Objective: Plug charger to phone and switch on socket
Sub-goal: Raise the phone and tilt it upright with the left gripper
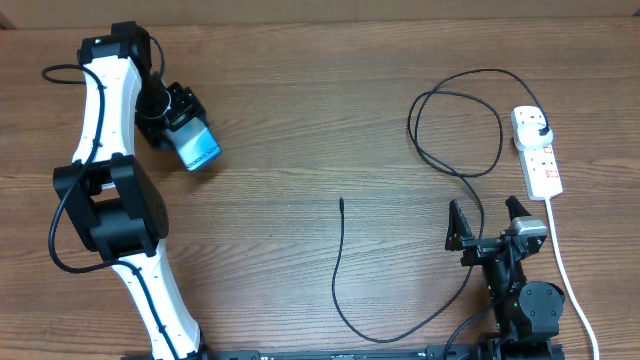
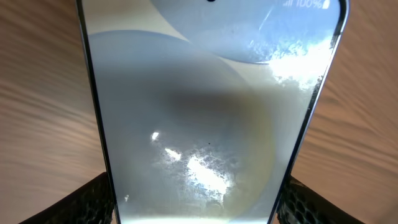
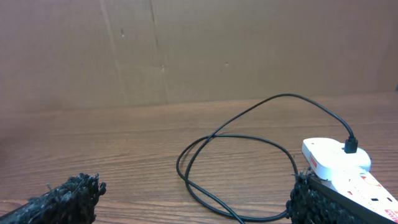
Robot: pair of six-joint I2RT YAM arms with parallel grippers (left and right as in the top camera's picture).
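The phone (image 1: 198, 146), its screen lit blue, is at the far left of the table, and my left gripper (image 1: 183, 128) is shut on it. In the left wrist view the phone (image 2: 205, 106) fills the frame, clamped at its edges between my left gripper's (image 2: 199, 214) fingers (image 2: 87, 200). The charger (image 1: 460, 130) loops at the right, its plug (image 1: 541, 133) seated in the white socket (image 1: 540, 160) and its free tip (image 1: 342, 202) lying mid-table. My right gripper (image 1: 488, 222) stands open near the front, just left of the socket, holding nothing. The right wrist view shows the charger (image 3: 242, 143) and the socket (image 3: 336, 160).
The socket's white cord (image 1: 570, 280) runs toward the front right edge. The charger's long tail curves along the front (image 1: 400, 335), left of my right arm. A brown cardboard wall (image 3: 186, 50) stands behind the table.
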